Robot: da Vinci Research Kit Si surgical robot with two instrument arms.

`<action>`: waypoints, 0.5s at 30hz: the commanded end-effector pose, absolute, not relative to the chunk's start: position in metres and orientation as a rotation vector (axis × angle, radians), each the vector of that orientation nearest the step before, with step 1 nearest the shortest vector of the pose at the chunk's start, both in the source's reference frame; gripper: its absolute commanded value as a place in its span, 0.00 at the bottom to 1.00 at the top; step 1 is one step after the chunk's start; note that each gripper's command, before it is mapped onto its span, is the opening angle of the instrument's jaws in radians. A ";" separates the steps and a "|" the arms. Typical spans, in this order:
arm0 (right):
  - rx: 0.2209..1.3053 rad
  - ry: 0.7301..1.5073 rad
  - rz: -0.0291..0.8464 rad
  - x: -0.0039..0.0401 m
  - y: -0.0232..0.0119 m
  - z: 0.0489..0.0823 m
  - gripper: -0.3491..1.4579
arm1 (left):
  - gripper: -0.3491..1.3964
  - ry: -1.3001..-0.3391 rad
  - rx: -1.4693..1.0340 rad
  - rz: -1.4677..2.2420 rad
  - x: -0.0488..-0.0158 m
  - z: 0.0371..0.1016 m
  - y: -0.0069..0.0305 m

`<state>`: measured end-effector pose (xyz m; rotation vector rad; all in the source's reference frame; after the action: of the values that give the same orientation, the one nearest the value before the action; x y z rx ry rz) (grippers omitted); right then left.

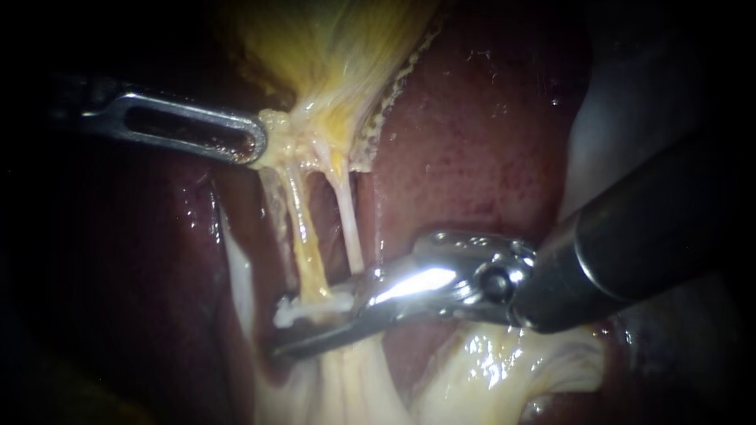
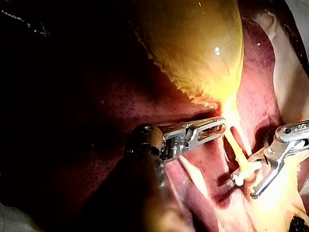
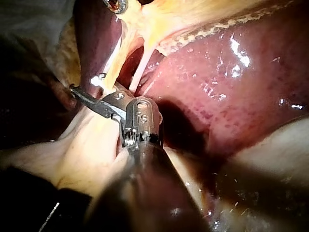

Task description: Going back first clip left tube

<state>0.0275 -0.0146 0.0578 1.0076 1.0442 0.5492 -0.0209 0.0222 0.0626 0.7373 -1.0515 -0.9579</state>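
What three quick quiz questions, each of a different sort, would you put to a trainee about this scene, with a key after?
1. True or false: the jaws of the right instrument lie shut together.
2. The white clip sits on: A the left tube; B the right tube; C neither tube.
3. Fill in: the left instrument grips the ____ just above the two tubes.
Key: 1 false, a gap shows between them. 2 A; the visible length of the right tube is bare. 3 gallbladder.
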 end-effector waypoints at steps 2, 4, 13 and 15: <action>0.905 1.095 0.524 0.0271 -0.0147 0.0578 0.47 | 0.00 -1.051 0.736 -0.957 -0.0209 0.0627 0.0221; 0.791 1.133 0.517 0.0266 -0.0147 0.0578 0.47 | 0.00 -1.051 0.736 -0.957 -0.0209 0.0627 0.0221; 0.526 1.178 0.470 0.0241 -0.0142 0.0586 0.47 | 0.00 -1.050 0.738 -0.962 -0.0209 0.0628 0.0219; 0.503 1.182 0.448 0.0235 -0.0141 0.0587 0.47 | 0.00 -1.050 0.737 -0.961 -0.0209 0.0629 0.0218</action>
<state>0.0231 -0.0142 0.0587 0.4798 1.1878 0.4230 -0.0209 0.0218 0.0629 0.7374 -1.0495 -0.9614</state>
